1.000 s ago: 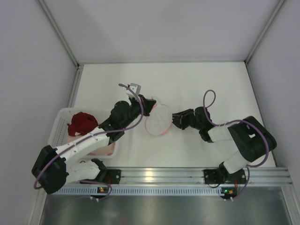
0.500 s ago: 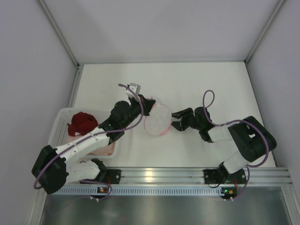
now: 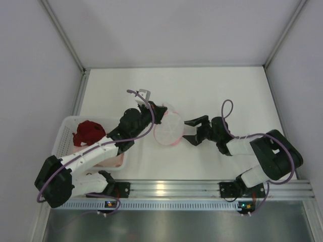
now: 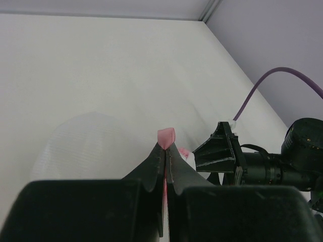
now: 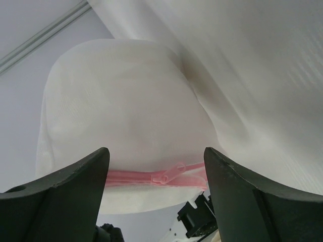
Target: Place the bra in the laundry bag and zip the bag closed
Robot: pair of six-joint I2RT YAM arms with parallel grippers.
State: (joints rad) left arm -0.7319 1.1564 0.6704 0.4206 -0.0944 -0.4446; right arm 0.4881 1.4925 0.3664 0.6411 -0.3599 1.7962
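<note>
White bench [image 3: 217, 91] carries a perforated basket [image 3: 61, 138] holding a dark red bra [image 3: 87, 132], well left of the laundry bag [image 3: 169, 129], which lies domed with a pale mass inside, judged to be the bra [image 5: 126, 106]. Left gripper [image 4: 166, 147], at the bag's left edge, has jaws clamped together on a pink rim tab [image 4: 166, 135]; right gripper [image 3: 191, 130], just right of the bag, has jaws apart and empty, facing the zip pull [image 5: 169, 176]. Risk: the small pull may slip those jaws as they close, or a tug may drag the light bag off the tab hold, leaving the zip part open.

Contents of laundry bag [image 5: 121, 106] indistinct
</note>
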